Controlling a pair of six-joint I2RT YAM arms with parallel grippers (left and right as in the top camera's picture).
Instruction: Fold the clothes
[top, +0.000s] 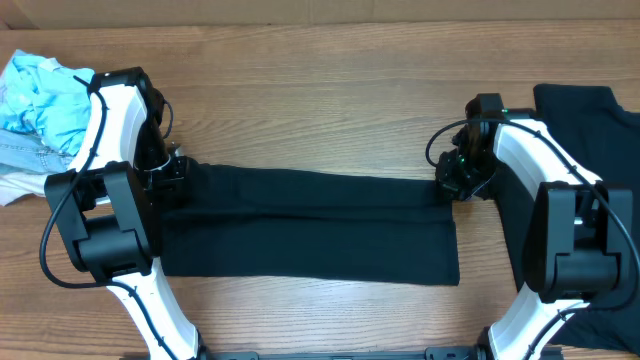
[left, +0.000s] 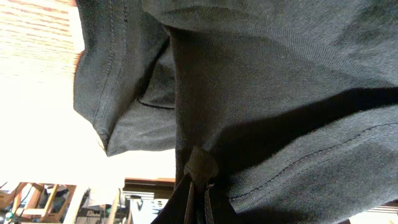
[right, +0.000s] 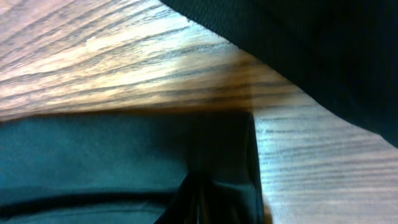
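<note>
The left gripper (top: 172, 172) pinches the folded black T-shirt (top: 310, 225) at its 9 o'clock end, the right gripper (top: 452, 185) at 3 o'clock (blue heap (top: 40, 95) at 10 o'clock).

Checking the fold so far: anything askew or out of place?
Nothing much. The black T-shirt is a long strip with its left end lifted off the table, left gripper and right gripper pinching its ends. Only the light-blue clothes heaped at far left look crumpled.

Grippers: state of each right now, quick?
Left gripper: closed, pinching the left end of the black shirt.
Right gripper: closed on the same shirt at its right edge.
</note>
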